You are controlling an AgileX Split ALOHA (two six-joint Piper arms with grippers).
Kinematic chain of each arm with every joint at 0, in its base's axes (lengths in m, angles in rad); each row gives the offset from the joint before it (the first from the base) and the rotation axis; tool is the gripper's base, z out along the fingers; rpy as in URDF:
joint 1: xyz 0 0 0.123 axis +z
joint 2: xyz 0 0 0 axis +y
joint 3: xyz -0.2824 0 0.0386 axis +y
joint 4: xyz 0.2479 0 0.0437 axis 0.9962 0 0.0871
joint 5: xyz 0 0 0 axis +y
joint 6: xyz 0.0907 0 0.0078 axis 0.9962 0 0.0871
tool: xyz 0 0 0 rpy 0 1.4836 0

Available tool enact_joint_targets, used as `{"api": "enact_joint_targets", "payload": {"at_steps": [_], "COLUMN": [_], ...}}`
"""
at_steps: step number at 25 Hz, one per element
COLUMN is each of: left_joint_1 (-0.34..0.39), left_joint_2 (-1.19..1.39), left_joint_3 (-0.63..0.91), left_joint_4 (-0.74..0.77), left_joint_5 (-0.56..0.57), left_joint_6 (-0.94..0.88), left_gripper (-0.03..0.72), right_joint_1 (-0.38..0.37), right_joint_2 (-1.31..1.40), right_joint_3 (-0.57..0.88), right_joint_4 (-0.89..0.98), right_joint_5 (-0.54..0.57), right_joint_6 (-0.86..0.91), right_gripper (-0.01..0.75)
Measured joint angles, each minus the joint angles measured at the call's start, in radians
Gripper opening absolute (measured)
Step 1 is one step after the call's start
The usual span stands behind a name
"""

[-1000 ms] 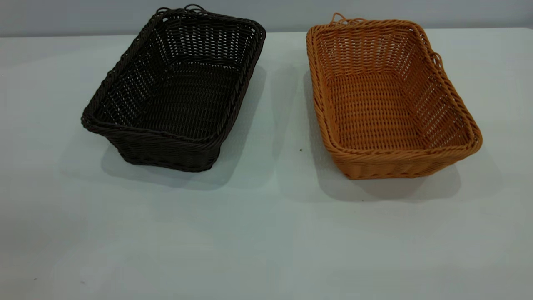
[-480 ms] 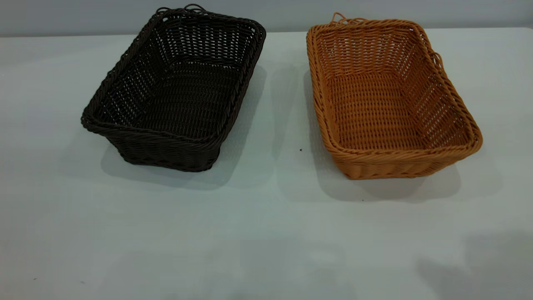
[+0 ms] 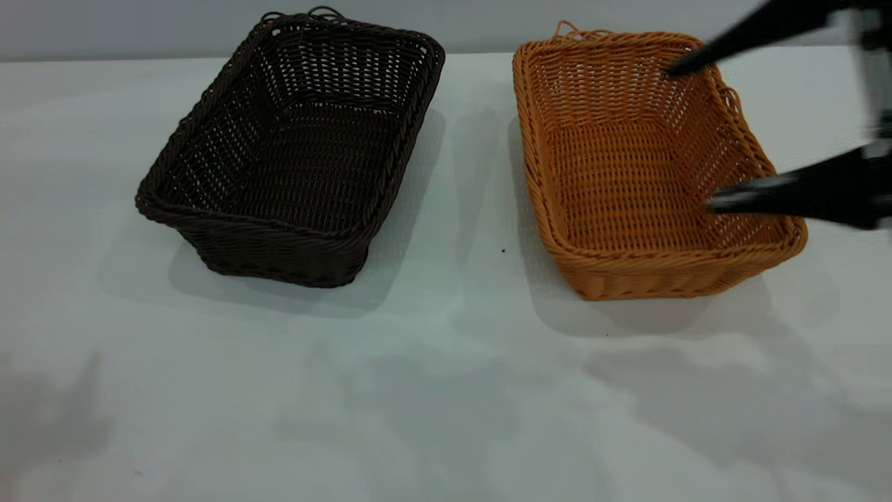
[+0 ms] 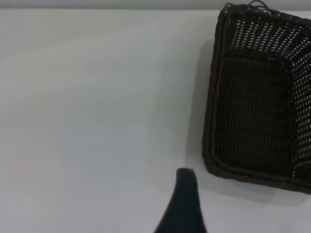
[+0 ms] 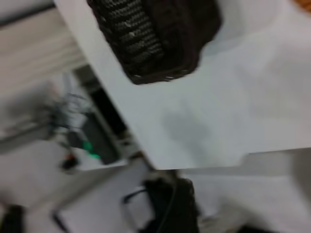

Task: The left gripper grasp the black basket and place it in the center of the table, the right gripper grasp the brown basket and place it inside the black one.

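The black basket [image 3: 293,153] stands on the table [image 3: 446,404] at the back left, and the brown basket [image 3: 627,174] stands at the back right. Both are upright and empty. My right gripper [image 3: 693,136] reaches in from the right, open wide, above the brown basket's right side. One fingertip [image 3: 674,70] is by the far rim, the other [image 3: 718,203] over the near right wall. It holds nothing. In the left wrist view a dark part of my left gripper [image 4: 184,204] hangs over bare table beside the black basket [image 4: 257,97], apart from it.
A gap of bare table separates the two baskets. The right wrist view is blurred: it shows the black basket [image 5: 155,34], the table's edge [image 5: 194,167] and clutter on the floor beyond.
My right gripper has swept in from the right and now hangs over the brown basket. A new shadow lies at the table's front left. Neither basket has moved.
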Motion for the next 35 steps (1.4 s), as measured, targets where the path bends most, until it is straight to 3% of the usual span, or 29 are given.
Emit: {"api": "enact_joint_targets", "payload": {"at_steps": [4,11,17,24,28,35], "left_joint_1": [0.0,0.0,0.0,0.0,0.0,-0.001], "left_joint_2": [0.034,0.034,0.034,0.111,0.263,0.634], "left_joint_3": [0.0,0.0,-0.001,-0.029,-0.115,-0.365], "left_joint_4": [-0.048,-0.056,-0.056,-0.056,-0.056,-0.056], "left_joint_5": [-0.039,-0.074,-0.087,-0.082,-0.045,0.078], "left_joint_6": [-0.002,-0.002,-0.003,-0.001,0.038,0.119], "left_gripper": [0.584,0.584,0.584,0.584,0.584,0.584], "right_joint_1": [0.126,0.207,0.217,0.217,0.217,0.217], "right_joint_2": [0.141,0.336,0.471,0.521,0.522,0.522], "right_joint_3": [-0.032,-0.163,-0.285,-0.307,-0.309,-0.312], "right_joint_4": [0.14,0.165,0.172,0.176,0.182,0.184], "right_joint_5": [-0.089,-0.249,-0.392,-0.548,-0.624,-0.639], "right_joint_6": [0.036,0.179,0.243,0.349,0.379,0.39], "right_gripper": [0.584,0.582,0.577,0.577,0.573,0.552]}}
